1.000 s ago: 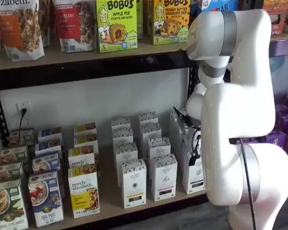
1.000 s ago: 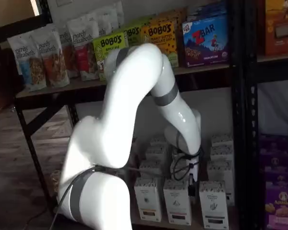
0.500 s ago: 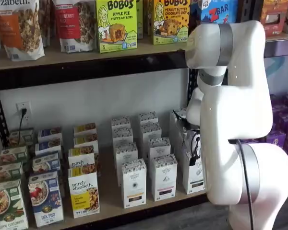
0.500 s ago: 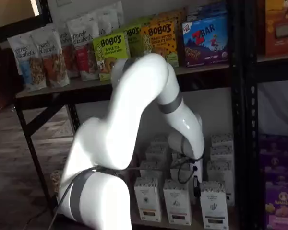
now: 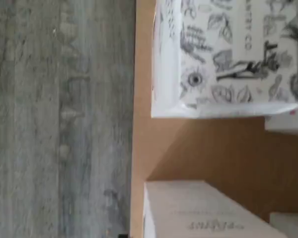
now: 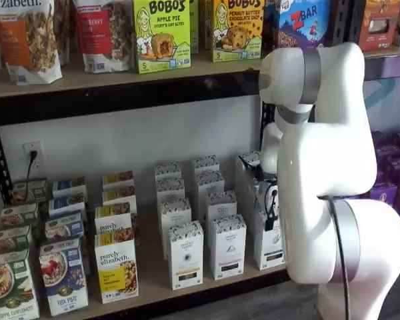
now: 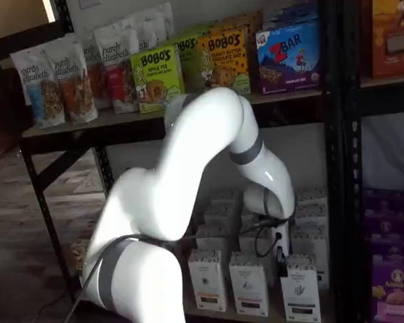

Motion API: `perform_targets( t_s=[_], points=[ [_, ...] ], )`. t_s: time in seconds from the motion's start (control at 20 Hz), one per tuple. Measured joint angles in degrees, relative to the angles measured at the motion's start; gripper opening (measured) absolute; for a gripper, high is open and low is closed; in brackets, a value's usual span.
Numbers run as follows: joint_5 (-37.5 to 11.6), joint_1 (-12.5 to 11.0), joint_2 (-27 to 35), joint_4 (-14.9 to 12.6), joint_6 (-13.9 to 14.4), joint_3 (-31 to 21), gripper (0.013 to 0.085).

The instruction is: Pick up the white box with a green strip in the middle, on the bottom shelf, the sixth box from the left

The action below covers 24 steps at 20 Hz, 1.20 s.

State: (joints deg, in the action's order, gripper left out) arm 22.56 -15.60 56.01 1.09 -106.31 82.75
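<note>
The bottom shelf (image 6: 153, 277) is a tan board with rows of boxes. The white box at the front of the rightmost column (image 6: 270, 245) stands upright; it also shows in a shelf view (image 7: 299, 293). Its strip is too small to make out. My gripper (image 6: 270, 222) hangs low beside the front of that column, partly hidden by the white arm. In a shelf view (image 7: 281, 254) only a black finger and a cable show, side-on. The wrist view shows a white box top with leaf drawings (image 5: 228, 59) on the tan board (image 5: 208, 148).
Two more columns of white boxes (image 6: 187, 257) (image 6: 227, 247) stand left of it, then cereal and granola boxes (image 6: 117, 270). The upper shelf (image 6: 120, 73) holds bags and Bobo's boxes. Purple boxes (image 6: 387, 190) fill the rack to the right. Grey floor (image 5: 59, 119) lies below the shelf edge.
The arm's elbow and wrist have swung to the right, carrying the gripper a little across and down near the rightmost white column. No box has moved.
</note>
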Motion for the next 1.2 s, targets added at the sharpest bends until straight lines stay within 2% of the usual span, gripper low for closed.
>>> perform_targets(
  t_s=[0.2, 0.45, 0.85, 1.2],
  points=[
    [1.8, -0.3, 1.4, -6.5, 5.5, 2.0, 0.0850],
    [2.9, -0.5, 2.5, -10.3, 8.7, 3.3, 0.0850],
    [1.8, -0.8, 3.6, -12.7, 10.6, 3.8, 0.0850],
    [0.7, -0.9, 4.7, -12.3, 10.1, 4.6, 0.0850]
  ],
)
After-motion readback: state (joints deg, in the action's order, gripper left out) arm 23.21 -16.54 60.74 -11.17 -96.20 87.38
